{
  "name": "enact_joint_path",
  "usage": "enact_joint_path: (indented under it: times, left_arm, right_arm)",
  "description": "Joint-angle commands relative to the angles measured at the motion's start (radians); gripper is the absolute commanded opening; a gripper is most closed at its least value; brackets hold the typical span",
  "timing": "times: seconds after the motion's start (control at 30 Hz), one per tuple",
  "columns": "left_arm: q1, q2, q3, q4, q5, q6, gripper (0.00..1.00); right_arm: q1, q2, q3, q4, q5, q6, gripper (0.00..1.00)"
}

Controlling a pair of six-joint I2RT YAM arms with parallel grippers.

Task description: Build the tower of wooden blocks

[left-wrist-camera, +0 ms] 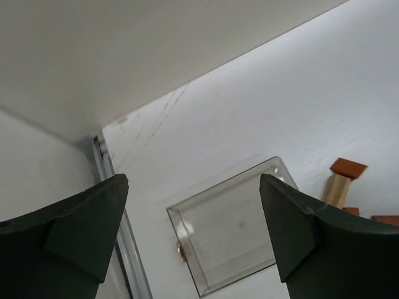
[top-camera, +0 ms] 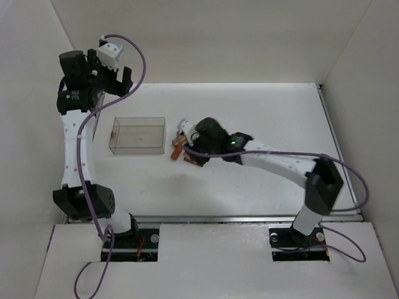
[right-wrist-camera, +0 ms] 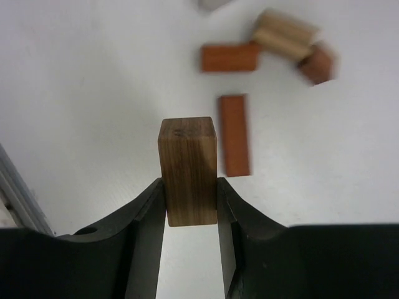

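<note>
The right claw (right-wrist-camera: 190, 190) grips a dark wooden block (right-wrist-camera: 187, 159) lengthwise between its jaws, the nearest reddish-brown bar (right-wrist-camera: 234, 134) lying parallel just ahead on the tabletop (right-wrist-camera: 93, 93), while the wide-open, empty left claw (left-wrist-camera: 193, 187) hangs well apart.

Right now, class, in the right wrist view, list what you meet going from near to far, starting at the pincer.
The right pincer, shut on a dark brown block → reddish bar lying lengthwise → reddish bar lying crosswise → tan block.
</note>
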State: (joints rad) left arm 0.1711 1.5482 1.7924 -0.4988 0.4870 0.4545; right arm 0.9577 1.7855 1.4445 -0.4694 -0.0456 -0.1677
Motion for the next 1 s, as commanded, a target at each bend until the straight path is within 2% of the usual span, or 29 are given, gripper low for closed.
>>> enact_joint_path:
  times: [0.0,0.03,0.07,0.1,0.13,0.17,0.2,0.27,0.47,0.6,0.8,0.93,0.97]
  left_arm:
    - [-0.074,-0.103,-0.028,-0.055,0.282,0.205,0.84]
    - [-0.099,-0.103,-0.039,-0.081,0.315,0.242,0.82]
    - [-0.134,-0.114,-0.039,-0.114,0.329,0.284,0.79]
    - [-0.183,-0.114,-0.039,-0.144,0.293,0.320,0.74]
    - [-0.291,-0.114,-0.050,-0.162,0.259,0.337,0.71]
    - [-0.344,-0.114,-0.050,-0.181,0.227,0.346,0.68]
    - [-0.393,-0.114,-0.065,-0.181,0.204,0.346,0.65]
    - [-0.503,-0.114,-0.109,-0.192,0.177,0.355,0.64]
    - [-0.669,-0.163,-0.230,-0.173,0.167,0.392,0.65]
    - [-0.775,-0.174,-0.281,-0.214,0.128,0.489,0.66]
    - [-0.795,-0.165,-0.324,-0.181,0.093,0.458,0.66]
    - [-0.805,-0.155,-0.305,-0.159,0.068,0.434,0.49]
    - [-0.805,-0.155,-0.304,-0.159,0.068,0.434,0.40]
  right_arm:
    - [-0.095,-0.265,-0.131,0.401,-0.078,0.109,0.00]
    - [-0.106,-0.317,-0.195,0.488,-0.088,0.123,0.00]
    - [-0.115,-0.365,-0.332,0.670,-0.088,0.123,0.00]
    - [-0.116,-0.446,-0.399,0.761,-0.100,0.123,0.00]
    - [-0.126,-0.478,-0.465,0.850,-0.100,0.123,0.00]
    - [-0.126,-0.504,-0.584,0.936,-0.100,0.123,0.00]
    - [-0.126,-0.543,-0.632,1.078,-0.100,0.108,0.00]
    - [-0.138,-0.566,-0.702,1.167,-0.088,0.108,0.00]
    - [-0.168,-0.578,-0.748,1.197,-0.163,0.139,0.00]
    - [-0.168,-0.578,-0.757,1.224,-0.172,0.139,0.00]
    - [-0.168,-0.569,-0.757,1.224,-0.221,0.139,0.00]
    - [-0.168,-0.569,-0.757,1.215,-0.241,0.139,0.00]
    - [-0.168,-0.569,-0.757,1.215,-0.241,0.139,0.00]
